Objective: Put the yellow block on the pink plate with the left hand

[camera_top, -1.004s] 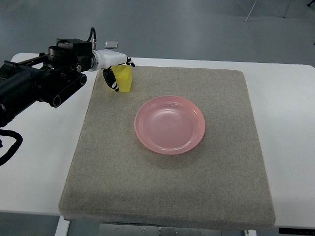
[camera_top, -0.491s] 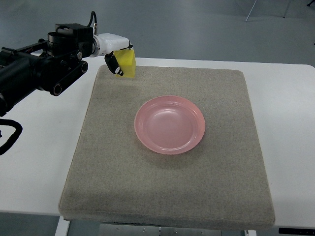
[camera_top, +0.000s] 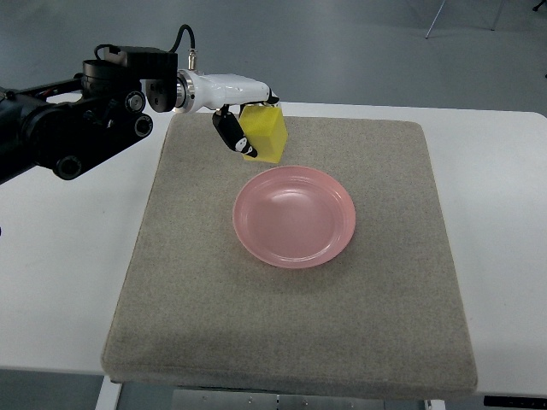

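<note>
I read no brand, label or writing anywhere.

Item 1: pink plate [camera_top: 295, 216], round, glossy, shallow, nothing in it; sits near the middle of the mat.

Item 2: yellow block [camera_top: 264, 134], smooth, boxy, tilted; held above the mat just beyond the plate's far-left rim, not over the dish.

Item 3: my left hand [camera_top: 244, 120], white shell with black fingers [camera_top: 229, 132], clenched around the block.

Item 4: grey mat [camera_top: 291, 325], coarse felt-like weave, rounded corners, lying on the white table [camera_top: 504, 213].
</note>
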Action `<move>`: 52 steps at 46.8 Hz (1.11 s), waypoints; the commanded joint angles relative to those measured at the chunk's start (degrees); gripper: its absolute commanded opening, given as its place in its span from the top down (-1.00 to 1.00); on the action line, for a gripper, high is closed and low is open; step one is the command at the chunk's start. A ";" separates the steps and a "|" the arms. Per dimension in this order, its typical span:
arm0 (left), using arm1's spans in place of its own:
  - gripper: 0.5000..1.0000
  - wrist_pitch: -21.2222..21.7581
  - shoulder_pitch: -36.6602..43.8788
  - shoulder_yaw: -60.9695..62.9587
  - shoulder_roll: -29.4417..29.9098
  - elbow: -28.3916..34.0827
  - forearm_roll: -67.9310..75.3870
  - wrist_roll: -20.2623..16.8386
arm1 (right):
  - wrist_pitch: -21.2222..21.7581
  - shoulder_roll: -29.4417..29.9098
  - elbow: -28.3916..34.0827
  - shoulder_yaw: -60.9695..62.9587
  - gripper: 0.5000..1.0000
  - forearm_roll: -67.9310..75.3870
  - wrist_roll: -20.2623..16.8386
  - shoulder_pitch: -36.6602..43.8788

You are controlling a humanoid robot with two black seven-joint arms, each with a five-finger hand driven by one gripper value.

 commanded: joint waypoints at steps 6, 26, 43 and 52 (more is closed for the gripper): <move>1.00 -1.19 0.41 2.30 -0.85 -4.02 0.98 0.05 | 0.00 0.00 0.00 0.00 -0.69 0.00 0.01 0.02; 1.00 -0.40 1.99 6.17 -6.48 -3.84 6.51 0.23 | 0.00 0.00 0.00 0.00 -0.69 0.00 0.01 0.02; -0.97 -0.40 1.82 5.99 -6.57 -3.67 6.34 0.23 | 0.00 0.00 0.00 0.00 -0.69 0.00 0.01 0.02; -0.98 -0.40 1.64 4.59 -6.13 -4.02 5.20 0.23 | 0.00 0.00 0.00 0.00 -0.69 0.00 0.01 0.02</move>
